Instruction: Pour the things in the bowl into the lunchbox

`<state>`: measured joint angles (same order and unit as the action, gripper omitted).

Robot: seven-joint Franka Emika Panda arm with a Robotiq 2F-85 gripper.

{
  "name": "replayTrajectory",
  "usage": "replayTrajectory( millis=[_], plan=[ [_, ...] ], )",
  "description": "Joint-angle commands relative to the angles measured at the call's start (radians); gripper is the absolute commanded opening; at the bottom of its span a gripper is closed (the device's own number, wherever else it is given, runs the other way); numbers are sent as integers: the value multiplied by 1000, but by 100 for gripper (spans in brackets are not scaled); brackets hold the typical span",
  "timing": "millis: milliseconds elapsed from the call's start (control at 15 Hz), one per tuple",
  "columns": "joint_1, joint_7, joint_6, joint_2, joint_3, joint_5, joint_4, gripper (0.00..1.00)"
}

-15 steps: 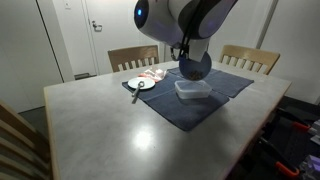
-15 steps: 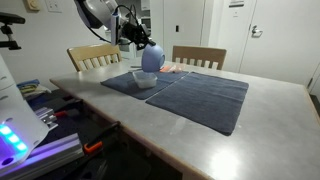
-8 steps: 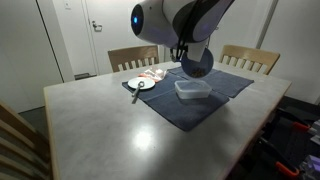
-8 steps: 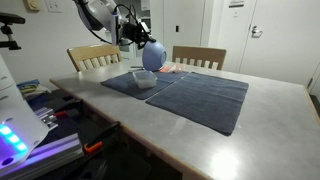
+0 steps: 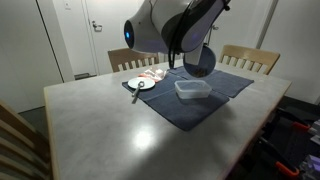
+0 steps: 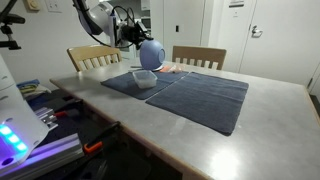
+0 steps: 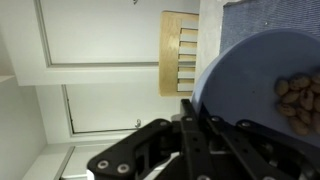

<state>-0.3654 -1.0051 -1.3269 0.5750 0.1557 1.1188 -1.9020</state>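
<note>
My gripper (image 7: pixel 196 110) is shut on the rim of the blue-purple bowl (image 7: pixel 255 85) and holds it tipped on its side in the air. The bowl shows in both exterior views (image 5: pixel 199 62) (image 6: pixel 151 54). Brown nut-like pieces (image 7: pixel 298 100) lie inside the bowl at the right edge of the wrist view. The clear lunchbox (image 5: pixel 192 89) (image 6: pixel 143 78) sits on the dark blue cloth (image 5: pixel 190 100), just below the bowl. The lunchbox looks empty.
A small white plate (image 5: pixel 141 84) with a dark utensil lies at the cloth's corner, with pinkish items (image 5: pixel 152 74) behind it. Two wooden chairs (image 5: pixel 133 58) (image 5: pixel 249 59) stand at the far side of the grey table (image 5: pixel 100 130).
The bowl has risen a little above the lunchbox and tipped further onto its side. The arm has rotated at the wrist.
</note>
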Motion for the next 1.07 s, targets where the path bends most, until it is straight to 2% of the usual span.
replayTrajectory(
  millis=[0,1000],
  plan=[
    [-18,62,79,66,11,24,79,1],
    [-66,187,276,214,7,145,229,1]
  ],
)
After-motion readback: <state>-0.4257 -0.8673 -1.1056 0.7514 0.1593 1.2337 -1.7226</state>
